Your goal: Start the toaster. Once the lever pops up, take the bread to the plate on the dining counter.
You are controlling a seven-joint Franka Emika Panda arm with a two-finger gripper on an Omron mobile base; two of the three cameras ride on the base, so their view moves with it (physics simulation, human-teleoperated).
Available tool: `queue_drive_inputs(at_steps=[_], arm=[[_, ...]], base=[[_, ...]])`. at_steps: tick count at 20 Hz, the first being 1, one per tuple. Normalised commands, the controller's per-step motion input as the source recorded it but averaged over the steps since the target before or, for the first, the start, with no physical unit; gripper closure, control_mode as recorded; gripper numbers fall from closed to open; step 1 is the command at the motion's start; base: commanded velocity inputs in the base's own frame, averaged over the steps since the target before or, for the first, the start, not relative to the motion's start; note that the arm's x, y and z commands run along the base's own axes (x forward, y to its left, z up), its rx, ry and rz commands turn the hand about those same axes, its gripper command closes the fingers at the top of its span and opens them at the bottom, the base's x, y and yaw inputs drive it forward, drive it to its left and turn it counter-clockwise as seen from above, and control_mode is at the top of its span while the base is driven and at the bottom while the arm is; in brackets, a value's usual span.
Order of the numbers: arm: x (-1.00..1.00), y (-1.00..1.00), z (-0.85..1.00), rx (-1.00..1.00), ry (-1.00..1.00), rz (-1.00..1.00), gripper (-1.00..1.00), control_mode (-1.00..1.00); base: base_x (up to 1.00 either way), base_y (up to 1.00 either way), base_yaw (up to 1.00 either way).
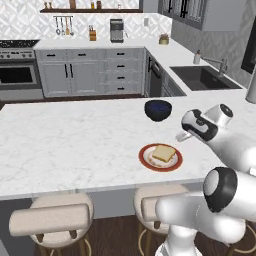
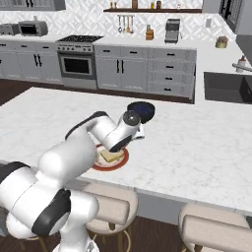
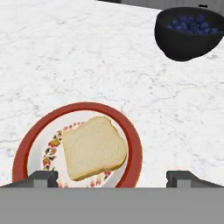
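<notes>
Bread (image 3: 94, 148) lies on plate (image 3: 131, 135) between your wide-spread, empty fingers (image 3: 43, 178); delivery looks complete; you need only retract upward.

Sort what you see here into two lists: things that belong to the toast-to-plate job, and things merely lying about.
Job:
bread, lying on the plate
plate
dining counter
gripper, open above the plate

Lying about:
bowl of blueberries
stools
sink
stove
</notes>
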Motion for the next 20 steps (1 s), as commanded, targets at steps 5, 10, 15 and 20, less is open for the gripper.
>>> queue_drive_inputs(at_steps=[5, 10, 15, 20], arm=[[-1.0, 0.57, 0.97, -0.09, -0.01, -0.1, -1.0, -1.0], [-1.0, 0.9, 0.56, -0.19, 0.0, -0.16, -1.0, -1.0], [-1.0, 0.71, 0.23, -0.16, -0.02, -0.18, -1.0, -1.0], [-1.0, 0.25, 0.15, -0.04, -0.01, -0.19, -1.0, -1.0]], base=[[0.0, 0.0, 0.0], [0.0, 0.0, 0.0], [0.0, 0.0, 0.0], [0.0, 0.0, 0.0]])
